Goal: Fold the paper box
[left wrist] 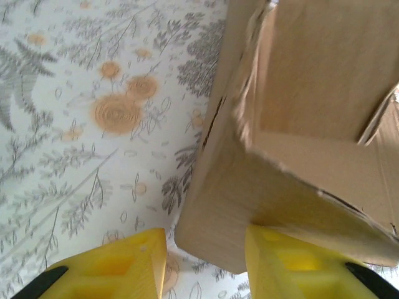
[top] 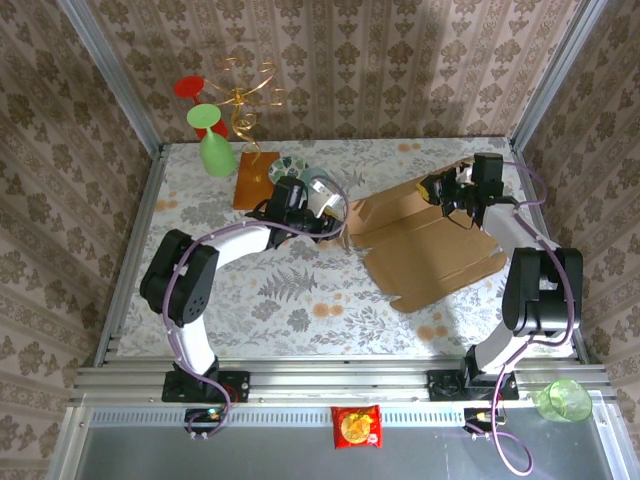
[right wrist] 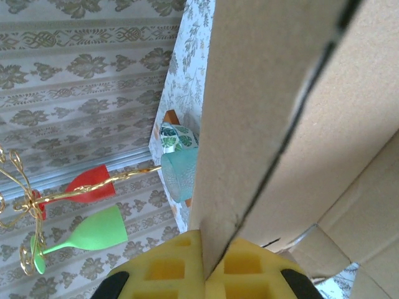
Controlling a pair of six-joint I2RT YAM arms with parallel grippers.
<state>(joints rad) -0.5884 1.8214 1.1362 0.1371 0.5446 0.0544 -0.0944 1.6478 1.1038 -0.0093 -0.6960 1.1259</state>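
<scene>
Paper box [top: 430, 245]: lay opened out, mostly flat, between the two pincers. One panel stood raised at its far right end, at the right pincer.
Right pincer [right wrist: 209, 269]: clamped closed on the upper edge of that raised panel, with a yellow finger [right wrist: 159, 271] pressed against each face of the card.
Left pincer [left wrist: 206, 268]: jaws apart, with a folded corner of the box poking down between them. One finger [left wrist: 293, 261] touched the card. The other stood clear of it, with cloth showing in the gap.
Table [top: 250, 290]: covered in a floral cloth, and lay under both pincers and the box.
Teal cup [right wrist: 177, 177]: sat just beyond the left pincer, close to its wrist.
Leaf-print cup [top: 292, 165]: sat a little farther beyond the left pincer, next to the teal cup.
Wooden slab [top: 250, 178]: lay beyond and to the left of the left pincer, touching the leaf-print cup.
Gold wire stand [top: 245, 95]: rose from the slab, well beyond the left pincer.
Green goblet [top: 213, 140] and red goblet [top: 190, 87]: hung upside down on the stand, far to the left of the right pincer.
Snack packet [top: 355, 425]: lay on the near rail, well behind both pincers.
Green cup [top: 562, 400]: sat behind the right pincer, beside that arm's base.
</scene>
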